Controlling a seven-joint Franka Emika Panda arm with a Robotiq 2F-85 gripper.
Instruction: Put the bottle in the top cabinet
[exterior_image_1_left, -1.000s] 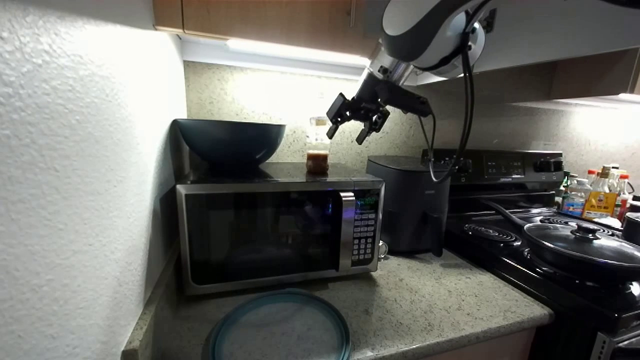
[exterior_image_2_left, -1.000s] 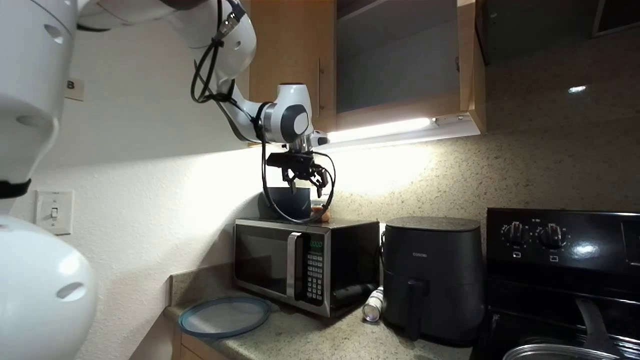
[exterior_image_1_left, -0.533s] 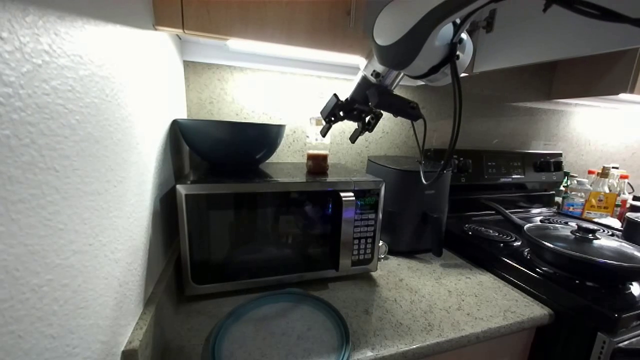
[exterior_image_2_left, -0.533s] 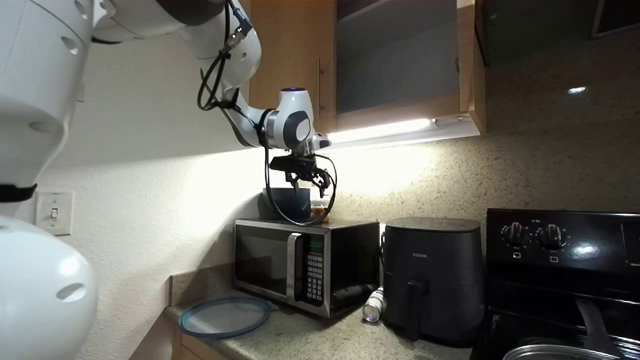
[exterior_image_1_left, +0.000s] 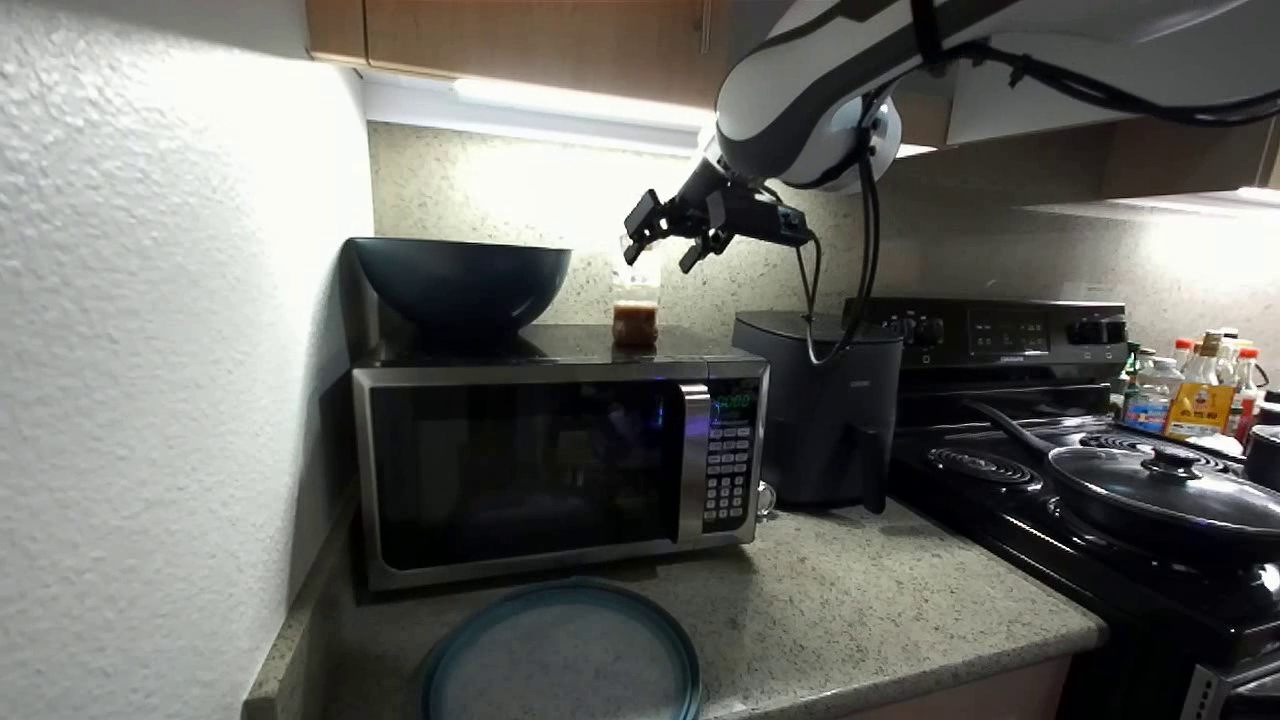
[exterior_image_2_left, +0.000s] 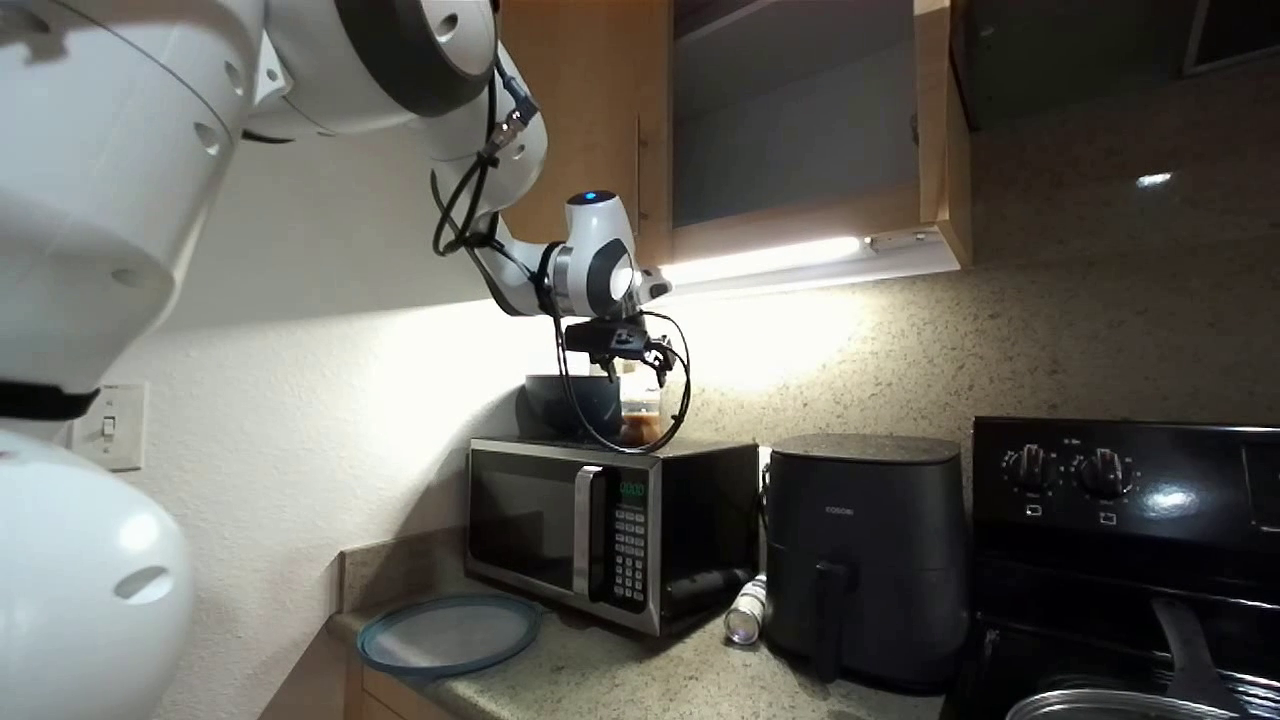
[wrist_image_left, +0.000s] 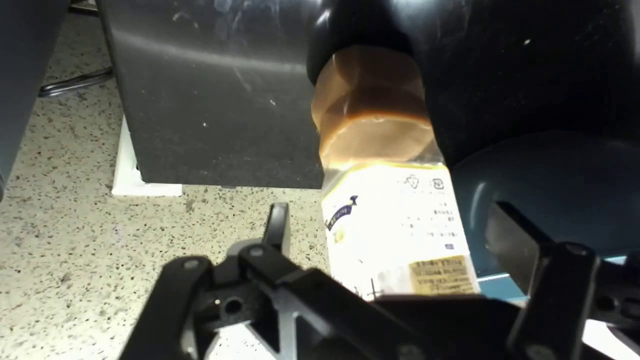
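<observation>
The bottle, with brown liquid low down and a pale label, stands upright on the microwave in both exterior views (exterior_image_1_left: 635, 322) (exterior_image_2_left: 642, 428). My gripper is open and empty at the height of the bottle's upper part in both exterior views (exterior_image_1_left: 660, 260) (exterior_image_2_left: 637, 376). In the wrist view the bottle (wrist_image_left: 395, 215) shows between my spread fingers (wrist_image_left: 392, 227), with a gap on both sides. Its cap end is hidden behind the gripper body. The top cabinet (exterior_image_1_left: 540, 40) hangs above; in an exterior view it (exterior_image_2_left: 585, 90) has an open compartment (exterior_image_2_left: 795, 140).
A dark blue bowl (exterior_image_1_left: 460, 285) stands beside the bottle on the microwave (exterior_image_1_left: 530, 470). The black air fryer (exterior_image_2_left: 865, 550) stands to the microwave's right, then the stove (exterior_image_1_left: 1000, 430) with a lidded pan. A light strip (exterior_image_2_left: 765, 262) runs under the cabinet. A round lid (exterior_image_1_left: 565, 655) lies on the counter.
My open gripper has moved toward the bottle, shifting left and slightly up in an exterior view, and now overlaps the bottle's top there. The bottle has not moved.
</observation>
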